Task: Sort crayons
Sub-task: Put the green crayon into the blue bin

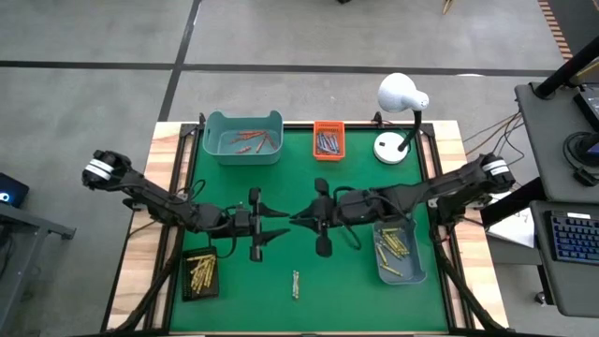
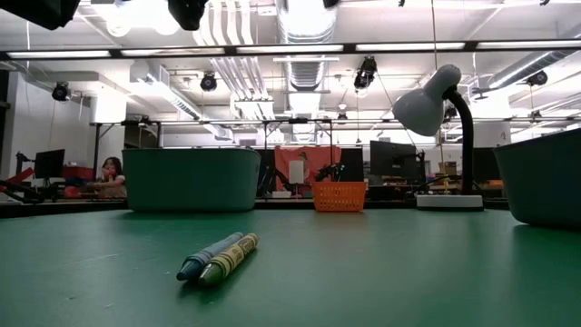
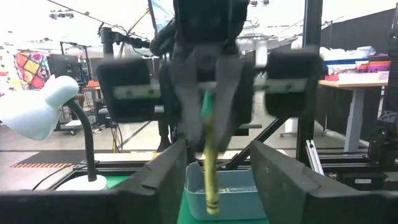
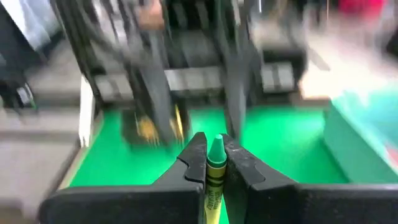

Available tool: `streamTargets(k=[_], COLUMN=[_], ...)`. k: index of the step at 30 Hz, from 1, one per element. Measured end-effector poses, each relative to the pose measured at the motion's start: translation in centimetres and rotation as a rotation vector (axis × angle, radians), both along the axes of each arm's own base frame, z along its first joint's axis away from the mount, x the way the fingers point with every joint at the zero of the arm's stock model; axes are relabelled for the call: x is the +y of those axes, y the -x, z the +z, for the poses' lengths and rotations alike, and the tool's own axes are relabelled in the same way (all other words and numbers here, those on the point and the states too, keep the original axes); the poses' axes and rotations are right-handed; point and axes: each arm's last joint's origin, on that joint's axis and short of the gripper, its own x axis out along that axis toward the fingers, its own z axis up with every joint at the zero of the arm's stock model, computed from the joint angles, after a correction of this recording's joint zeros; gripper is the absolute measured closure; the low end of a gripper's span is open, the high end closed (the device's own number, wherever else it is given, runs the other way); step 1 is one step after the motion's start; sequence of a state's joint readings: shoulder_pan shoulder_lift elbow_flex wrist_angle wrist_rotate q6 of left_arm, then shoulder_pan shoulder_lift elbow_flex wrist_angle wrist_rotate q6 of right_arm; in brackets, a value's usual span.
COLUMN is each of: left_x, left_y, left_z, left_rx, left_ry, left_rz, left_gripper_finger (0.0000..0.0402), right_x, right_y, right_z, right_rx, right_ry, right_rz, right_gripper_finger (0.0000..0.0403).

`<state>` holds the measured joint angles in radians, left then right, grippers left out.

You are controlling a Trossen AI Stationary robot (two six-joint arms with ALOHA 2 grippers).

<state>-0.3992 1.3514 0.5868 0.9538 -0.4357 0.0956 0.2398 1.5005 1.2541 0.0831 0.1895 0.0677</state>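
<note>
Mid-table, both arms are meeting tip to tip above the green mat. Right gripper is pinching a yellow-green crayon between its fingers, green tip poking out past them. Left gripper is sitting with its fingers spread wide either side of that same crayon, not clamping it; in the left wrist view the stick is hanging from the right gripper's closed fingers.

Other crayons, clock positions taken from mat centre in the high view:
- two loose crayons are lying side by side at 6 o'clock; low view is showing them as one blue-grey and one greenish, touching along their length
- black tray at 8 o'clock is holding yellow-gold ones
- blue-grey bin at 4 o'clock is holding more yellowish ones
- teal bin at 11 o'clock is holding orange-red ones
- small orange basket at 12 o'clock is holding blue-grey ones

White desk lamp is standing at 1 o'clock. Beyond the table, far left in the low view, a person is sitting.
</note>
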Motion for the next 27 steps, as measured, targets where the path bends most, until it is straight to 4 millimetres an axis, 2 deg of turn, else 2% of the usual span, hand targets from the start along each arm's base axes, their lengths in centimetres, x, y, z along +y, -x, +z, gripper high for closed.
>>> streamTargets(k=[5, 12, 16, 20, 27], left_x=[0.0, -0.1, -0.1, -0.1, -0.1], left_y=[0.2, 0.2, 0.2, 0.2, 0.2], left_z=[-0.1, -0.4, -0.5, -0.5, -0.5], left_rx=[0.033, 0.063, 0.07, 0.07, 0.07], left_ry=[-0.005, 0.008, 0.007, 0.006, 0.006], left_rz=[0.001, 0.01, 0.014, 0.014, 0.014], left_gripper_finger=[0.0217, 0.0213, 0.0213, 0.0213, 0.0212], right_x=[-0.4, 0.4, 1.5, 2.8, 3.9], right_y=[1.9, 6.0, 8.6, 10.3, 11.9], right_z=[0.1, -2.0, -2.6, -3.7, -6.3], right_rx=[0.378, 0.824, 1.0, 1.11, 1.303], right_ry=[-0.05, -0.162, -0.195, -0.231, -0.293], right_rz=[-0.139, -0.347, -0.466, -0.544, -0.508], right_gripper_finger=[0.0389, 0.0389, 0.0389, 0.039, 0.039])
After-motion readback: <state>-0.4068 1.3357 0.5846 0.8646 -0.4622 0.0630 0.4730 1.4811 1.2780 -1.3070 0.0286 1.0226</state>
